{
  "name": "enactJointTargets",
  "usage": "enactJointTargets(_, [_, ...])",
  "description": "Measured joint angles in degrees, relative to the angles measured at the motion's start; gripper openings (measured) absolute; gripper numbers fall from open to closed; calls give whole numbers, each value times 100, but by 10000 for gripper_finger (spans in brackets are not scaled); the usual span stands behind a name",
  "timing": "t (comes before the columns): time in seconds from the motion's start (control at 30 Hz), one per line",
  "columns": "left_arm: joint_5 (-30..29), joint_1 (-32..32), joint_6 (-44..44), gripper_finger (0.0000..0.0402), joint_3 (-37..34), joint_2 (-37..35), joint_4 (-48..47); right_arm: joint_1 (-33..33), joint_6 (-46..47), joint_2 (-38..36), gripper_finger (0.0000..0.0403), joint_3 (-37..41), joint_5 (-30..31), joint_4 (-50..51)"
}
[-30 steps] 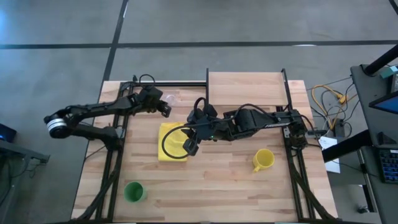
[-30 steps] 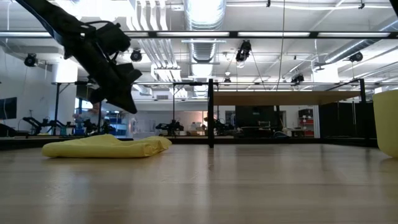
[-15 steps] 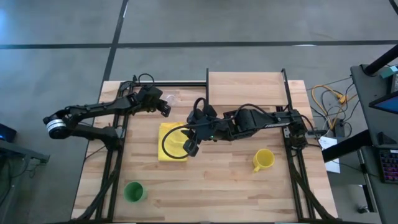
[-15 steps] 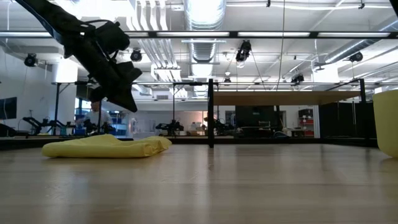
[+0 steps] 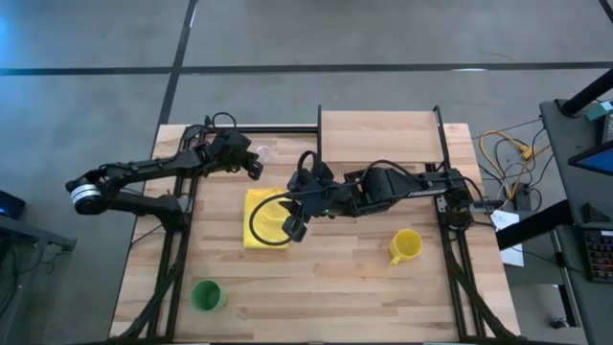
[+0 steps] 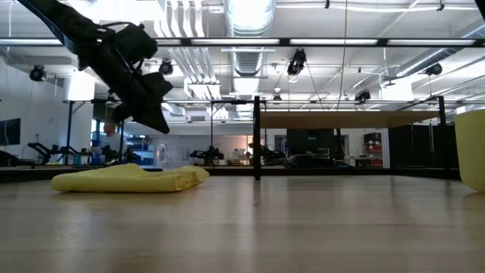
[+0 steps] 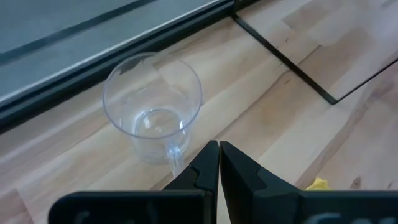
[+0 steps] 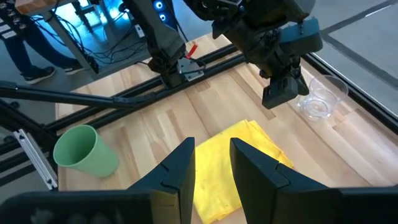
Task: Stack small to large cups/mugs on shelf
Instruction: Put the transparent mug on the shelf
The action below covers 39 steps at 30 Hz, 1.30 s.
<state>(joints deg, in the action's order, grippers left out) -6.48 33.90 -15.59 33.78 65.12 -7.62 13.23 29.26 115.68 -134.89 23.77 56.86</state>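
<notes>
The small clear cup (image 5: 261, 151) stands upright on its base near the table's far edge, left of the shelf (image 5: 380, 134). In the left wrist view the cup (image 7: 152, 115) is just ahead of my left gripper (image 7: 219, 149), which is shut and hovers beside it without touching. My right gripper (image 5: 292, 228) is open above the right part of the flat yellow cloth (image 5: 263, 218). The yellow mug (image 5: 406, 246) stands toward the table's right side. The green cup (image 5: 206, 295) stands near the front left corner. In the right wrist view, my right gripper (image 8: 211, 155) is over the cloth (image 8: 245, 158).
Black frame rails (image 5: 177, 220) run along both table sides and the far edge. The shelf's black post (image 6: 257, 136) stands behind the cloth (image 6: 129, 178) in the low view. Bare tabletop (image 5: 326, 287) lies between the green cup and the yellow mug. A person's legs (image 8: 25, 56) show beyond the table.
</notes>
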Motion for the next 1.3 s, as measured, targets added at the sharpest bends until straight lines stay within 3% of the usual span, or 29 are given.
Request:
enactJointTargets(0.27, [20, 49, -72, 7, -41, 44, -255, 0, -123, 2, 96, 0, 17, 3])
enactJointTargets(0.63, [-158, 176, -352, 85, -36, 46, -158, 0, -204, -5, 96, 0, 24, 27])
enactJointTargets(0.9, [-71, 163, -626, 89, -127, 375, -103, 0, -295, -16, 96, 0, -17, 64])
enactJointTargets(1.13, [-149, 160, -615, 89, -115, 886, 746, 2, -282, -16, 96, 0, -17, 390])
enactJointTargets(1.3, [-147, 160, -619, 89, -29, 1198, 779, 2, -237, -16, 96, 0, -17, 500])
